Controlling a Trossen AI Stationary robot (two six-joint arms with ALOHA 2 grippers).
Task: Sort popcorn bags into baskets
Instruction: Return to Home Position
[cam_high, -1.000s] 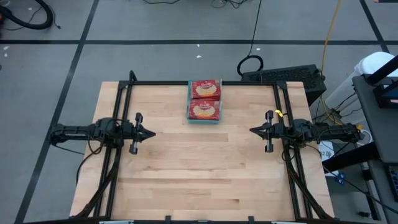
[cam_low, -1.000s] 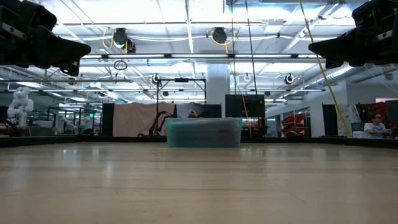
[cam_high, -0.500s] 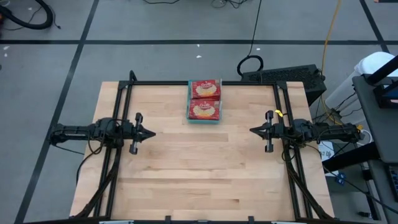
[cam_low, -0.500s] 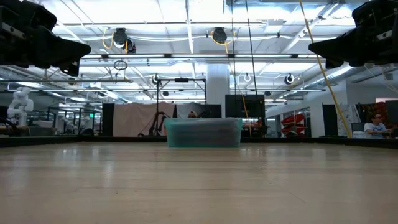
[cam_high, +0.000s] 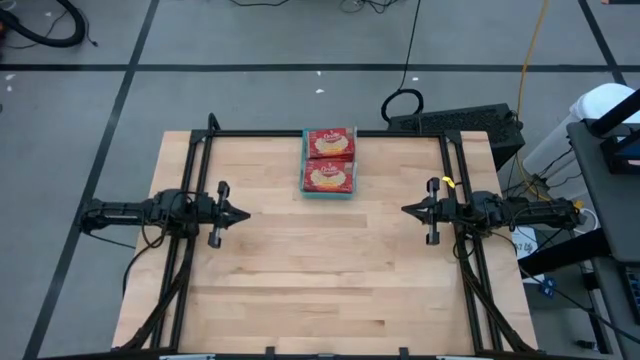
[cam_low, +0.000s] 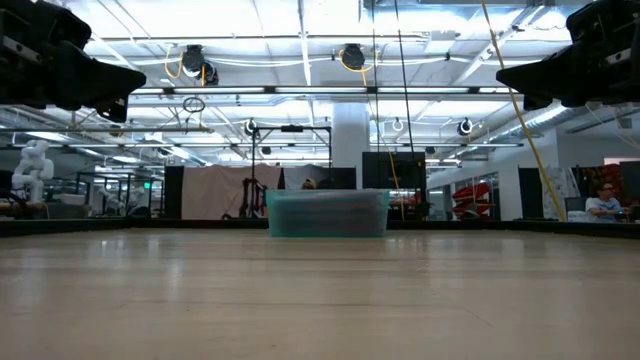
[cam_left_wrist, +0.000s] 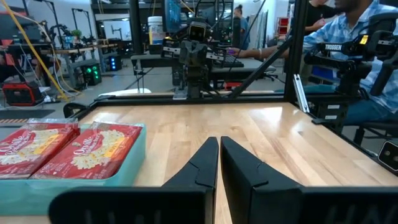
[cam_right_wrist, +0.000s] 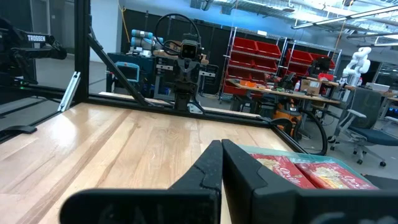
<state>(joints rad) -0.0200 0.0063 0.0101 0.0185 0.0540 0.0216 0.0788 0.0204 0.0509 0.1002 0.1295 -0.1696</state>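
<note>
The teal-green basket (cam_high: 329, 193) stands at the middle of the table's far edge, with red popcorn bags (cam_high: 329, 160) stacked flat in it in two piles, their popcorn pictures up. The low view shows the basket (cam_low: 327, 213) far off. The bags (cam_left_wrist: 68, 146) and basket also show in the left wrist view, and the bags (cam_right_wrist: 311, 171) in the right wrist view. My left gripper (cam_high: 244, 213) hovers shut over the table's left side, and my right gripper (cam_high: 405, 210) hovers shut over its right side. Both point toward the table's middle, away from the basket.
A black frame rail (cam_high: 325, 133) runs along the table's far edge behind the basket. The wooden tabletop (cam_high: 325, 270) spreads bare between the two arms and toward the near edge. People sit at desks (cam_left_wrist: 367, 56) beyond the table's right side.
</note>
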